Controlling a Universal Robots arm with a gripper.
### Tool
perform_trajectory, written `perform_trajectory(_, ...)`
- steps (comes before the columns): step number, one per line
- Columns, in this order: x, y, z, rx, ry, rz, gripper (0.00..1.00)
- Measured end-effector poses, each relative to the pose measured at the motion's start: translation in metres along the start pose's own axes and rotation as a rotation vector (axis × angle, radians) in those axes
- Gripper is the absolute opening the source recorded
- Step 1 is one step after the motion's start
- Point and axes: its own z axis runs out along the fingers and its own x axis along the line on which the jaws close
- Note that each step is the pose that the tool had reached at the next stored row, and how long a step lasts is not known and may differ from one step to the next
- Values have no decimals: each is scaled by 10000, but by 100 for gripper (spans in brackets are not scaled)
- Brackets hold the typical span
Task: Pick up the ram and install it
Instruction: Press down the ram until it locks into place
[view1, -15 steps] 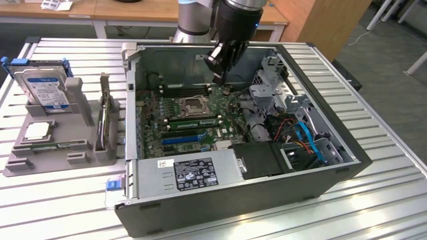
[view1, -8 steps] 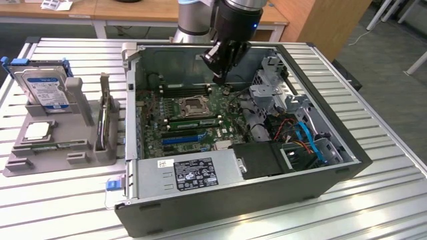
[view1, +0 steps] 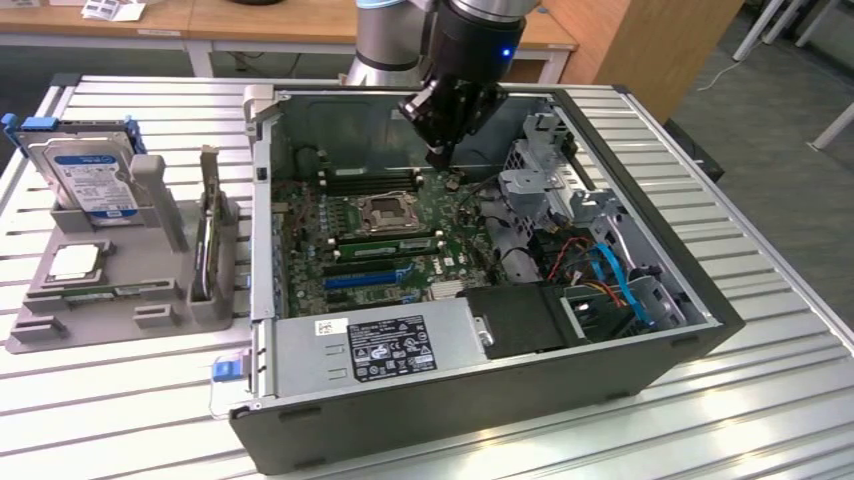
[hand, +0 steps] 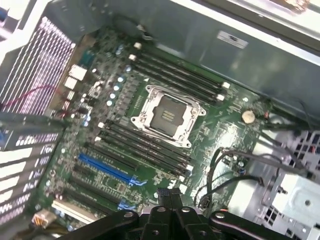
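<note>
- Ram: lying low along the near edge of the grey tray, out on the exterior view's left, well apart from the gripper.
- Long axis running left to right across the exterior view, parallel to the tray's front edge; green strip with a pale label showing, small details too fine to make out.
- Just behind it on the tray: a small square silver chip lying flat, and further back a silver hard drive with a blue-white label, standing upright.
- Towards the exterior view's right end of the tray: a taller card with a metal bracket, standing on edge between the ram and the computer case.
- Case lying open on the slatted table, motherboard facing up, processor socket open with dark memory slots on both sides.
- Power supply at the case's near end; drive cage and blue and orange cables on the exterior view's right.
- Gripper hanging high above the motherboard, near the socket.
- Jaws pressed together with nothing between them, as seen in the wrist view.
</note>
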Motion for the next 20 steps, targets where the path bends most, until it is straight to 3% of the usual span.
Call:
perform_trajectory(16, 0, 0, 0, -109, -142, 2889, 11)
perform_trajectory(20, 1, -1, 0, -110, -145, 2947, 11)
